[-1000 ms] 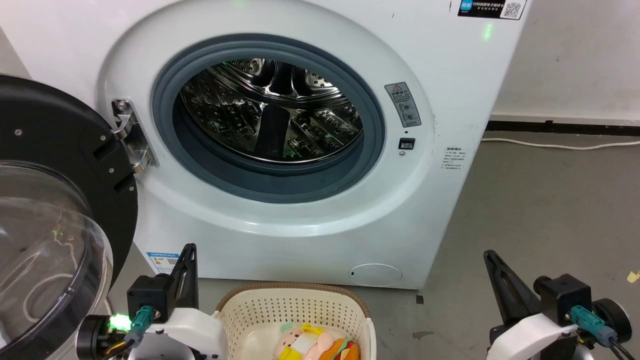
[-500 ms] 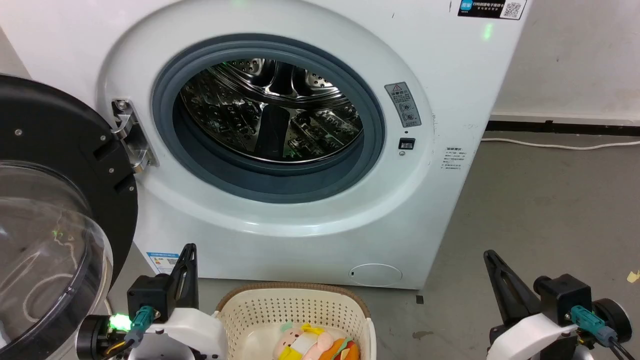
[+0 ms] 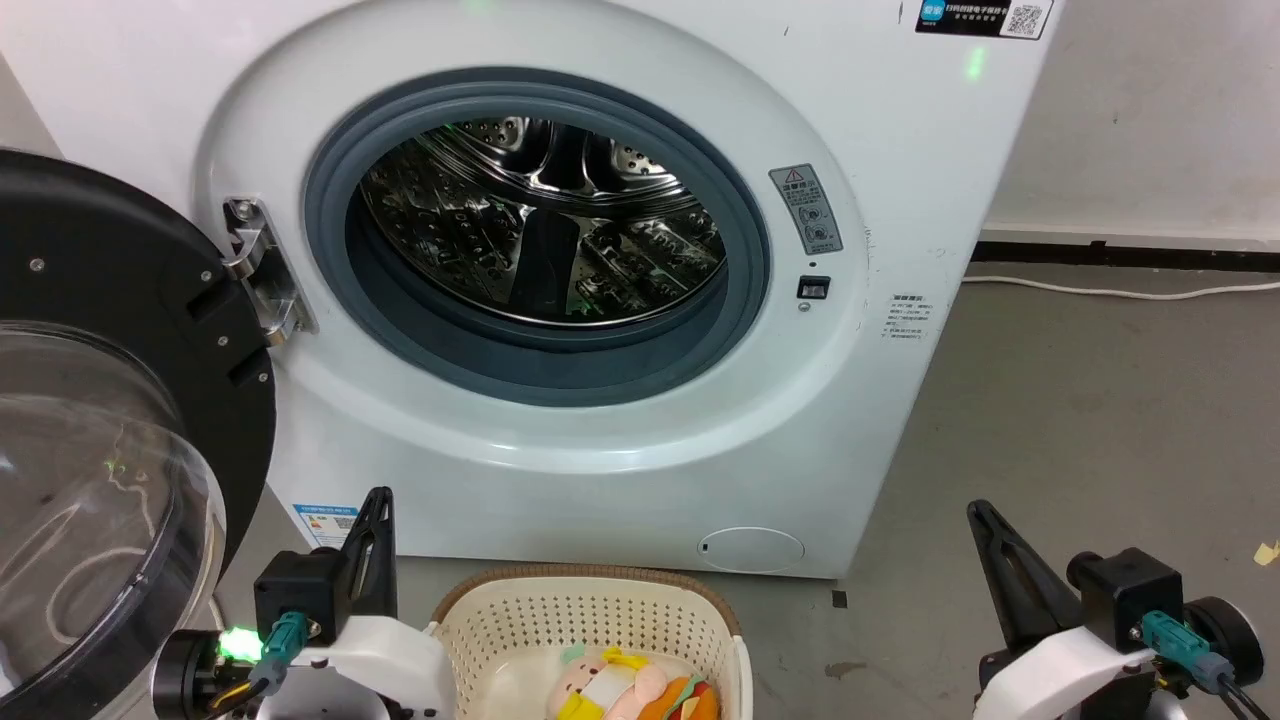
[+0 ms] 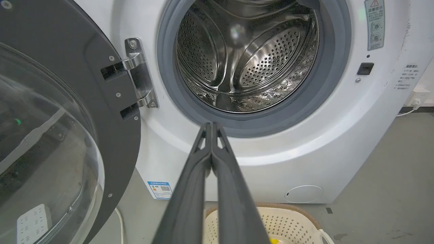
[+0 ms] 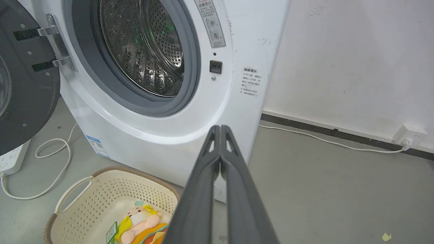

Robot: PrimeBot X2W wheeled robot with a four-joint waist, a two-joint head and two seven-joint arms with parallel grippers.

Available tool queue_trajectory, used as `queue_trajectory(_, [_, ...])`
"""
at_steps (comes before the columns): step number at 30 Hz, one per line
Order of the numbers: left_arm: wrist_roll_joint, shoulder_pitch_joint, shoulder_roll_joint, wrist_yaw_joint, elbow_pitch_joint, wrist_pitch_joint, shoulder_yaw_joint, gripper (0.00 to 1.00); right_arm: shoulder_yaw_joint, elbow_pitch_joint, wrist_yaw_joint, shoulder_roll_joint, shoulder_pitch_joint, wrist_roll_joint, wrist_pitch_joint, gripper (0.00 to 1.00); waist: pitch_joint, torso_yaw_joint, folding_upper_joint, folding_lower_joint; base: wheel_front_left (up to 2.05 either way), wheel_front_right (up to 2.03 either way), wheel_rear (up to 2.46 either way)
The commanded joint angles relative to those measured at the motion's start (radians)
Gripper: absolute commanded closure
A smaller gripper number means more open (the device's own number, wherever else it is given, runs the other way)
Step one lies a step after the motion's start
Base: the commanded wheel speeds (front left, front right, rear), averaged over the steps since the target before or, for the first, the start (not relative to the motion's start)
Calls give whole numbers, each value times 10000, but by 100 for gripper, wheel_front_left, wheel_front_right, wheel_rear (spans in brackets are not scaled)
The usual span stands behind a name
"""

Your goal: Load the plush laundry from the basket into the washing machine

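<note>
Nothing has moved over the last second: we find both arms, the laundry and the door placed as before. The left gripper and the right gripper stand to either side of the basket, fingers pointing forward. Each pair of jaws is pressed together and holds nothing.

The plush laundry, a pink doll touching an orange burger plush, lies in the basket on the floor just before the washing machine. The door is swung wide to the left, and the drum looks empty.

We judge the task to be at its start, with the first pick not yet begun. The next move calls for one gripper to part its jaws, clear the basket wall, descend and close on one toy alone.
</note>
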State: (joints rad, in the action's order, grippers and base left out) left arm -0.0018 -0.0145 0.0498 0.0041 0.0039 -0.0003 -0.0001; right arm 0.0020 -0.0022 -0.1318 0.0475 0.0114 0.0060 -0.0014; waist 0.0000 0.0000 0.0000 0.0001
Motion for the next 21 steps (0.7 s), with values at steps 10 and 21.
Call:
queue_trajectory(10, [18, 145, 4, -41, -39, 3, 1, 100, -20, 22, 11, 27, -114, -60, 14, 100, 0, 0, 0, -1, 0, 0, 0])
queue_trajectory(21, [18, 145, 4, -41, -39, 3, 1, 100, -20, 22, 11, 27, -114, -60, 14, 100, 0, 0, 0, -1, 0, 0, 0])
